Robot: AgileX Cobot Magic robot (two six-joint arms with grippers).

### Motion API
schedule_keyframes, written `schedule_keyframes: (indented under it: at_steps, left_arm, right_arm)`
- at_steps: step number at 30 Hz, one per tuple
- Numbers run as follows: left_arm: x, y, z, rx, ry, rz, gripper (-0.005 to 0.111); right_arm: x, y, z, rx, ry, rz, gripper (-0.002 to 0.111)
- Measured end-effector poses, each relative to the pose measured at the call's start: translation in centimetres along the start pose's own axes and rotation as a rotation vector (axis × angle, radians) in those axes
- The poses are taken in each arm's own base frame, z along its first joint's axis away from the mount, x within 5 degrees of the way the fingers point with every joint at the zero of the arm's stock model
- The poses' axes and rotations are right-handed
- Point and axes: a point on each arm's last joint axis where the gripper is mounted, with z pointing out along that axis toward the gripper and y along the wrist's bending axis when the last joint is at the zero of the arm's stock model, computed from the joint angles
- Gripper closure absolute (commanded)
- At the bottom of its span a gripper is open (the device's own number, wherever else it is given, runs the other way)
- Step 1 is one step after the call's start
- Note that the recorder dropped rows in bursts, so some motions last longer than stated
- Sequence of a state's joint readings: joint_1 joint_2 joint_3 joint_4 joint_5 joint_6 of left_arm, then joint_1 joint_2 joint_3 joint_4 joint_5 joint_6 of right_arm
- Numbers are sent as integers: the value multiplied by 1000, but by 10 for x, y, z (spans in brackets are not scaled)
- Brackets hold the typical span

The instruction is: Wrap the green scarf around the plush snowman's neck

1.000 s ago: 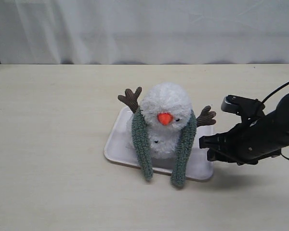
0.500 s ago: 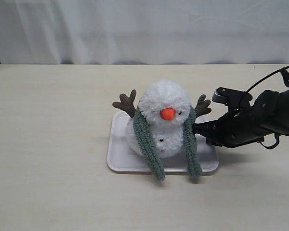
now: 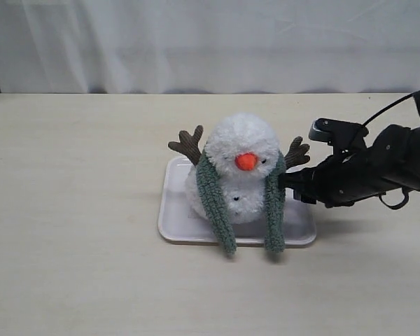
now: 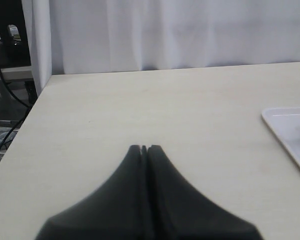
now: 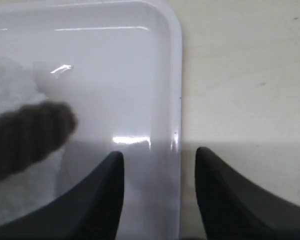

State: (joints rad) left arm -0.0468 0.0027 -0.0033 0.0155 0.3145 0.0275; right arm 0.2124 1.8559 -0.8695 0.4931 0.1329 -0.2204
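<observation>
Exterior view: the plush snowman [image 3: 241,168] sits on a white tray [image 3: 175,224] on the table [image 3: 77,210]. The green scarf [image 3: 213,199] is draped behind its head, and both tails hang down the snowman's front, uncrossed, with their tips past the tray's front rim. The right end effector [image 3: 288,183] is just beside the snowman, next to the tail on that side. I can't tell from here whether it's touching anything.

Left wrist view: the left end effector [image 4: 144,148] is well away from the snowman, fingers pressed together with nothing between them.

Right wrist view: the right end effector [image 5: 160,157] has its fingers parted and empty, straddling the tray rim. A dark ribbed bit [image 5: 30,137] is close by. Scarf tail or twig arm, can't say.

My guess is the scarf is floppy, light and grippy. I'd pinch a tail near its tip. The snowman looks light enough to tip if it gets tugged.
</observation>
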Motion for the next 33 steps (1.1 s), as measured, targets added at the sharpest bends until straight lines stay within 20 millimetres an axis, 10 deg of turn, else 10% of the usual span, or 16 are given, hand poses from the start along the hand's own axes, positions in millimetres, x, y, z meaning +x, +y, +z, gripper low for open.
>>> schedule_keyframes:
  at_steps: [9,19,33]
  left_arm:
    - [0,0,0,0,0,0,107]
    - [0,0,0,0,0,0,107]
    - [0,0,0,0,0,0,107]
  right_arm:
    - [-21,15,-68,-77,-118,-86,64]
    - [-31,25,-202,-112,-479,-264,64]
    - [49,13,-403,-188,-1231,-285,64]
